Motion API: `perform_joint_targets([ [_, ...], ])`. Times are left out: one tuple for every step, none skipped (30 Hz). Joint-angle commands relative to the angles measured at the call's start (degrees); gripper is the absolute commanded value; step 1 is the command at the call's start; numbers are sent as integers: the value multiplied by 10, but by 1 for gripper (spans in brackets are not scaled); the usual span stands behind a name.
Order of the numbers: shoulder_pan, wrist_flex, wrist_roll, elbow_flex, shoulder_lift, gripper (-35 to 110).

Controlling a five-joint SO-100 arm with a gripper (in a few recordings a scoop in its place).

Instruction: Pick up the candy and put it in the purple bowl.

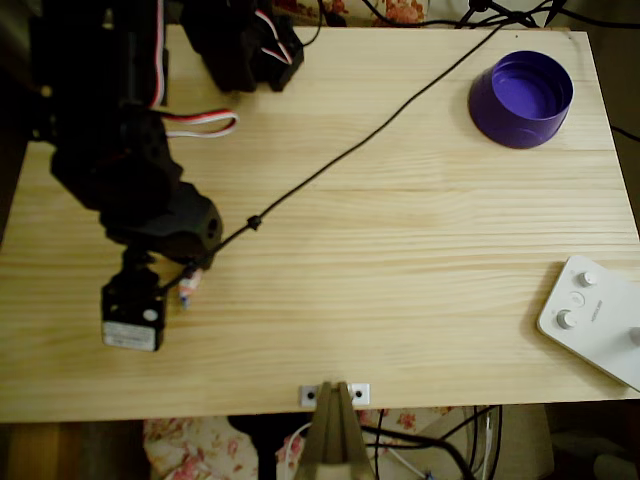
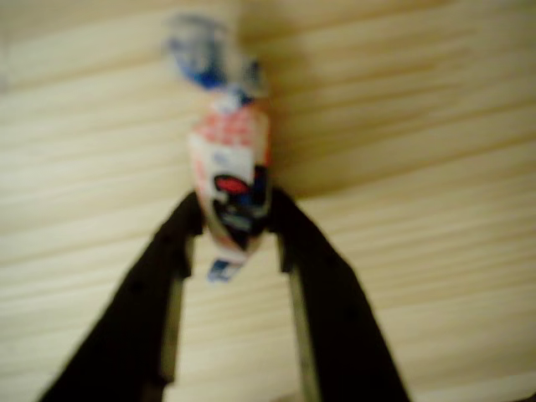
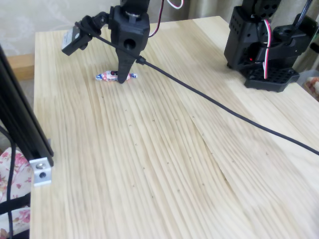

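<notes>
While wrapper print unreadable, hand [image 2: 239, 228] pinches candy [image 2: 230, 180] on table [image 2: 419, 251].

Candy [image 2: 230, 188] flat on table; purple bowl [image 1: 521, 99] upright.

1. A black cable [image 1: 345, 155] runs slantwise across the table [image 1: 400, 300] from the arm's wrist to the far edge in the overhead view — it hangs above the wood between the gripper [image 3: 122, 78] and the purple bowl [image 1: 521, 98].
2. The wide middle of the table is bare wood, open for passing.
3. A white controller [image 1: 595, 318] sits at the right edge (well apart from the bowl).
4. The arm's black base [image 3: 261, 42] stands at a far corner in the fixed view.
</notes>
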Motion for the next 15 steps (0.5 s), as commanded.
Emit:
perform_joint_targets([
  [46, 5, 22, -61, 48, 8],
  [46, 4, 22, -59, 50, 8],
  [45, 4, 22, -58, 52, 8],
  [45, 3, 22, -58, 54, 7],
  [45, 2, 22, -57, 54, 7],
  [45, 2, 21, -57, 56, 6],
  [46, 2, 22, -57, 58, 6],
  [47, 2, 22, -57, 60, 6],
  [47, 2, 23, -57, 62, 6],
  [49, 3, 24, -57, 65, 6],
  [50, 4, 25, -57, 69, 6],
  [52, 4, 25, -57, 74, 6],
  [53, 8, 27, -58, 79, 6],
  [54, 13, 30, -62, 86, 6],
  [54, 20, 33, -65, 94, 6],
])
